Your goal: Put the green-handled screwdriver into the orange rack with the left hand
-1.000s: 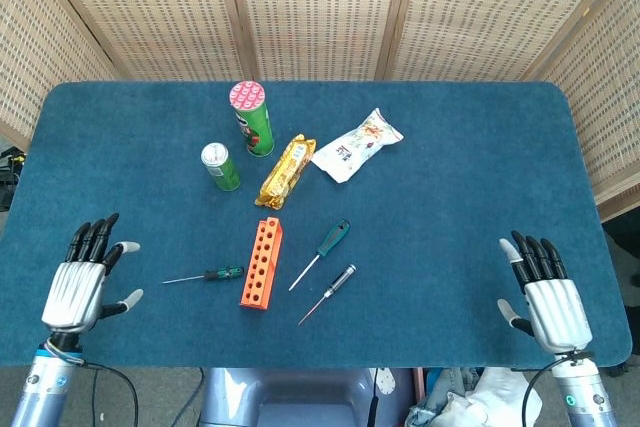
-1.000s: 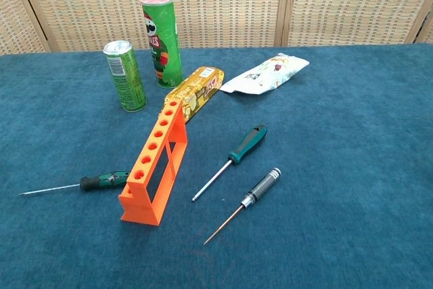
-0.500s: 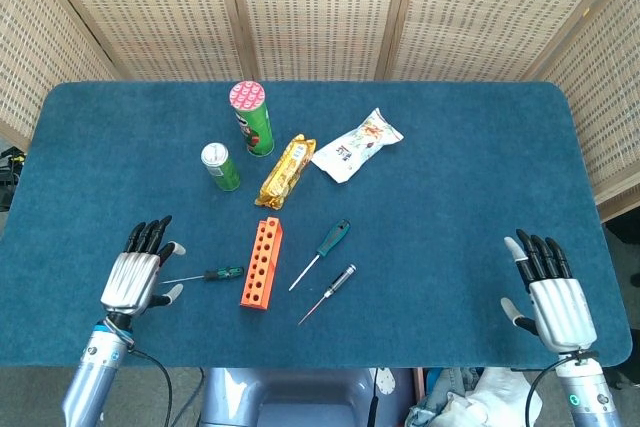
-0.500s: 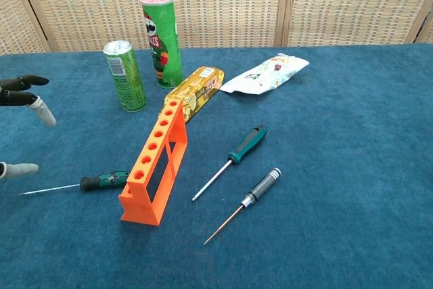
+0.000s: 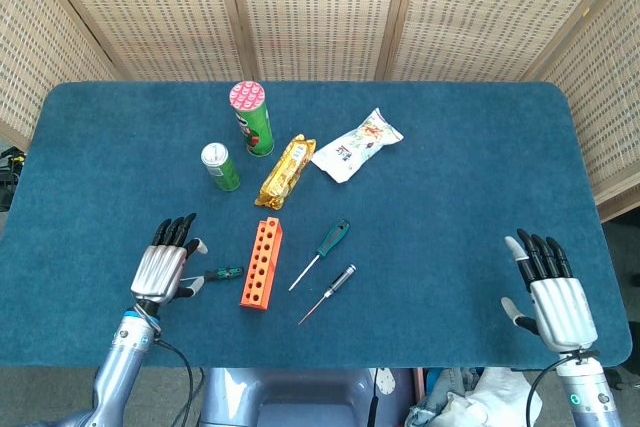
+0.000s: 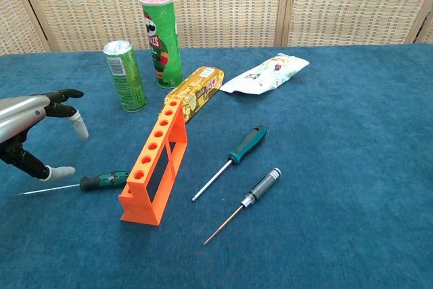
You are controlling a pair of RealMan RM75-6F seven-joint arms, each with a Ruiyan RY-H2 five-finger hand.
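Note:
The orange rack (image 5: 261, 262) (image 6: 155, 164) stands near the table's front, its row of holes facing up. A small screwdriver with a green-and-black handle (image 5: 225, 273) (image 6: 105, 181) lies just left of it, thin shaft pointing left. My left hand (image 5: 165, 269) (image 6: 30, 133) hovers open over that shaft, fingers spread and holding nothing. A larger teal-green-handled screwdriver (image 5: 332, 239) (image 6: 247, 143) lies right of the rack. My right hand (image 5: 555, 297) rests open at the table's front right corner, seen only in the head view.
A black-handled precision screwdriver (image 5: 340, 280) (image 6: 262, 186) lies beside the teal one. Behind the rack are a green chip can (image 5: 252, 117), a green soda can (image 5: 220, 166), a gold biscuit packet (image 5: 285, 171) and a white snack bag (image 5: 355, 145).
My left hand has moved right from the table's front left corner to the small screwdriver's shaft, entering the chest view. The right hand has barely moved; no object has shifted.

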